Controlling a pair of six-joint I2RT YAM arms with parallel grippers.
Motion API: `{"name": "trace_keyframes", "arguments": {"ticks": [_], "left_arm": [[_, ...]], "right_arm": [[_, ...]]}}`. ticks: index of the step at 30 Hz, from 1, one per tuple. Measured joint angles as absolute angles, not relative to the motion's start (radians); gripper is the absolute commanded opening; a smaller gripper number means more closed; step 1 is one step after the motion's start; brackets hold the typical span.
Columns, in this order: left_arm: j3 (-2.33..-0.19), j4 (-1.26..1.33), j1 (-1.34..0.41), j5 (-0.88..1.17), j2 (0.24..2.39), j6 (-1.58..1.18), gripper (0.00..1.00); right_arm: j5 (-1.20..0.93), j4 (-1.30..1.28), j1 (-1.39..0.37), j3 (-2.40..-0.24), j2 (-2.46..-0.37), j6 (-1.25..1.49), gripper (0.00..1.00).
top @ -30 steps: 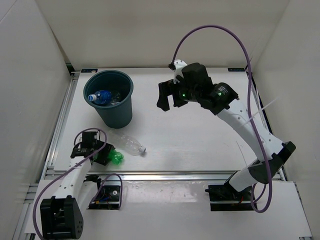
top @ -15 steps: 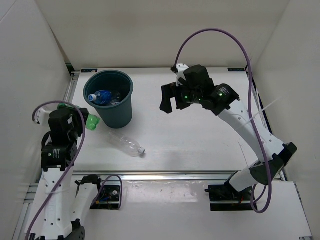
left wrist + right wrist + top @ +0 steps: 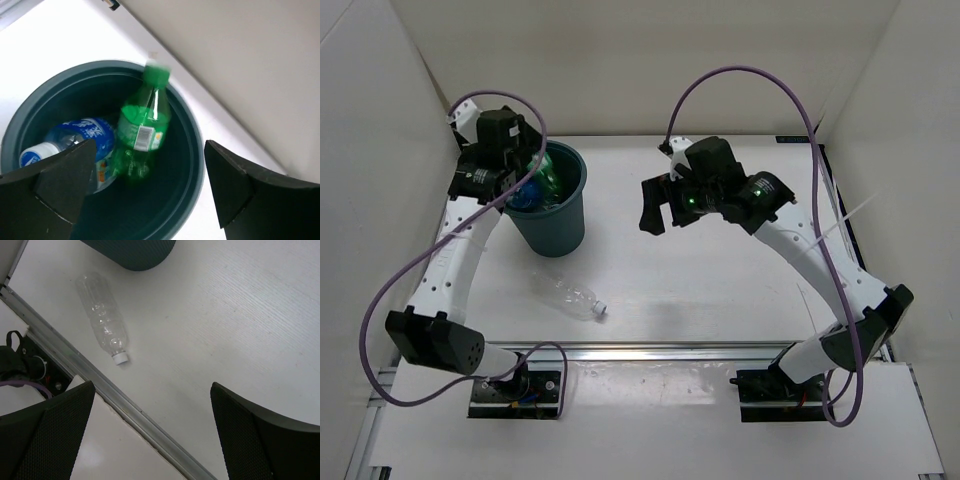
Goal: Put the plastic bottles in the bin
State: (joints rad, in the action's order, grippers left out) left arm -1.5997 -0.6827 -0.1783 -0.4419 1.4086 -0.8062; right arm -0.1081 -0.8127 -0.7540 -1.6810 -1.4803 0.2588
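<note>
The dark teal bin (image 3: pixel 560 228) stands at the back left. My left gripper (image 3: pixel 523 167) hangs over its rim, open and holding nothing (image 3: pixel 147 167). Below it a green bottle (image 3: pixel 142 131) with a green cap, blurred, is inside the bin (image 3: pixel 196 150), leaning on a blue-labelled bottle (image 3: pixel 80 144). A clear bottle (image 3: pixel 575 298) with a white cap lies on the table in front of the bin, also in the right wrist view as the clear bottle (image 3: pixel 103 320). My right gripper (image 3: pixel 660 208) hovers open and empty above mid-table (image 3: pixel 152 390).
White walls close in the table on the left, back and right. A metal rail (image 3: pixel 125 407) runs along the near edge, with cable boxes (image 3: pixel 518 385) beyond it. The clear bottle's cap points towards that rail.
My left arm carried the green bottle from the near left table up over the bin and opened; the bottle now sits in the bin. The right arm barely moved.
</note>
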Motion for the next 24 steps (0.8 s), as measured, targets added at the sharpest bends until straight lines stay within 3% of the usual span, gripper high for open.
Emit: {"name": "trace_keyframes", "arguments": {"ticks": [5,14,19,24], "left_arm": [[-1.454,-0.668,-0.207,-0.508,1.325,-0.796,1.0],[-0.887,-0.723,-0.205,-0.336,0.731,-1.01,1.0],[-0.68,-0.754,-0.205,-0.191,0.685,-1.151,1.0],[-0.588,-0.753,-0.205,-0.1,0.786,-1.197,1.0]], "right_arm": [[-0.096,-0.818,-0.752,-1.615,-1.441,0.258,1.0],[-0.073,-0.823,-0.704,-1.485,-1.288,0.258,1.0],[-0.074,-0.822,-0.685,-1.459,-1.282,0.258,1.0],[-0.078,-0.82,-0.68,-1.457,-1.299,0.258,1.0]]}}
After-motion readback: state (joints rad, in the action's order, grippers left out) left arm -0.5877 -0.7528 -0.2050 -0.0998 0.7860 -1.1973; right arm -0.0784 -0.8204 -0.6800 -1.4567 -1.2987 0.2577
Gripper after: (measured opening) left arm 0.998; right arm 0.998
